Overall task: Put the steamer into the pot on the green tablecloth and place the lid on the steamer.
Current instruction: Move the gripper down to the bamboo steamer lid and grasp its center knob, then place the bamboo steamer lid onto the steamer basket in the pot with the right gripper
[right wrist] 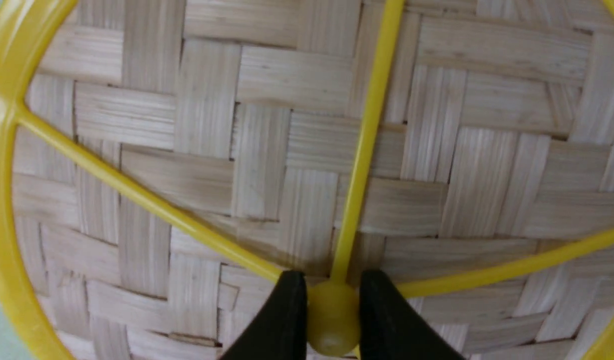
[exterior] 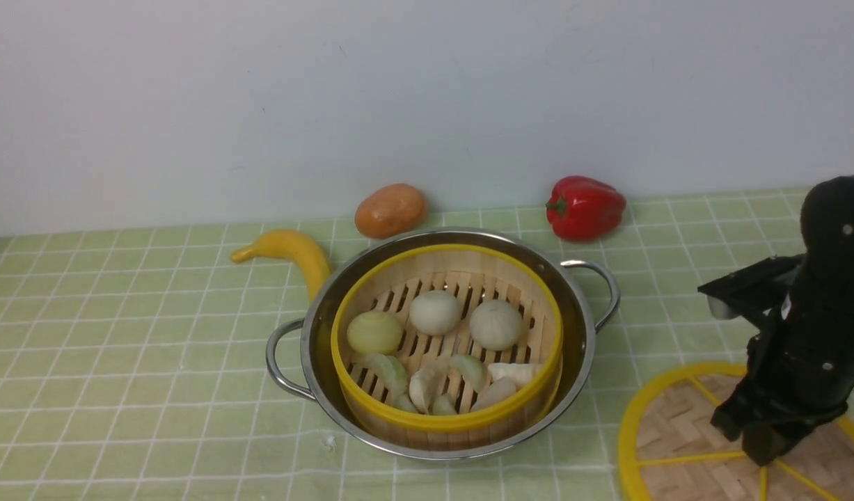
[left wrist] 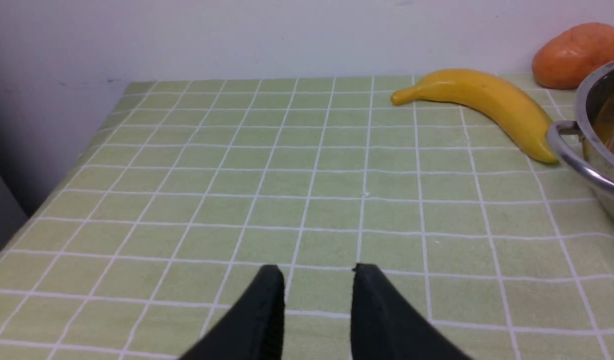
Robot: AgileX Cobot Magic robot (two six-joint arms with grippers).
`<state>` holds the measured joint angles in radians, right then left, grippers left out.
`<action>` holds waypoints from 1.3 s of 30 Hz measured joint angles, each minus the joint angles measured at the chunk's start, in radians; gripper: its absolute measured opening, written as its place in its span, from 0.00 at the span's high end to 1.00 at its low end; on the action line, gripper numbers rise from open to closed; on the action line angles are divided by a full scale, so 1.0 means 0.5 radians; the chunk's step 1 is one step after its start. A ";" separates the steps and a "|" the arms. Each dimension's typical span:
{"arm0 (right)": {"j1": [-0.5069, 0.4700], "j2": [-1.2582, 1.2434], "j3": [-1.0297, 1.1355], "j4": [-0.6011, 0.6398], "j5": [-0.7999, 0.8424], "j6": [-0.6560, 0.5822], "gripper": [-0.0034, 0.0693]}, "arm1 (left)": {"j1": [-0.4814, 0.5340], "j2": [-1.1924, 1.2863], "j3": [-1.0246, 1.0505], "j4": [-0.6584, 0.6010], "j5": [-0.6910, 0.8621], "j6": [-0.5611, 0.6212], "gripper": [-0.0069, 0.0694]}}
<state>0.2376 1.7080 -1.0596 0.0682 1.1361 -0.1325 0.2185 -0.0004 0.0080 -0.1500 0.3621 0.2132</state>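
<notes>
Lid [exterior: 677, 431] lies flat on the green tablecloth [exterior: 120, 334], woven face up. It is round, so it has no long axis. Its yellow spokes meet at a hub knob [right wrist: 333, 322] directly between the right fingers [right wrist: 286, 320].

Right gripper [exterior: 764, 449] is closed on that knob, one finger pressed against each side. The right arm comes down steeply onto the lid, wrist nearly vertical.

Steamer [exterior: 446, 419] sits upright inside the pot [exterior: 581, 306], open side up, holding buns [exterior: 433, 312] and dumplings [exterior: 427, 386]. It is well left of the right fingers and farther back on the desk.

A red bell pepper [exterior: 585, 207] lies beyond the pot, as does an orange-brown oval item [exterior: 390, 209].

Left gripper [left wrist: 319, 272] hovers low over bare cloth, fingers apart and holding nothing. A banana [left wrist: 487, 107] lies ahead of them, beside the pot handle [left wrist: 567, 155].
</notes>
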 joint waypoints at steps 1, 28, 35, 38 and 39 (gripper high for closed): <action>0.000 -0.011 -0.003 0.000 0.000 0.005 0.75 | 0.000 0.000 0.000 0.000 0.000 0.000 0.66; 0.701 0.267 -1.120 0.374 -0.289 -0.670 0.75 | 0.000 0.000 0.000 0.000 0.000 0.000 0.60; 0.701 0.334 -1.133 0.374 -0.388 -0.687 0.75 | 0.000 0.000 0.000 0.000 0.000 0.000 0.59; 0.701 0.341 -1.137 0.375 -0.403 -0.687 0.75 | 0.000 0.000 0.000 0.000 0.000 0.000 0.59; 0.701 0.350 -1.136 0.377 -0.408 -0.687 0.75 | 0.000 0.000 0.000 0.000 0.000 0.000 0.59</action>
<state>0.5884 1.8831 -1.6278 0.2566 0.9320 -0.4761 0.2185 -0.0004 0.0080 -0.1500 0.3621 0.2132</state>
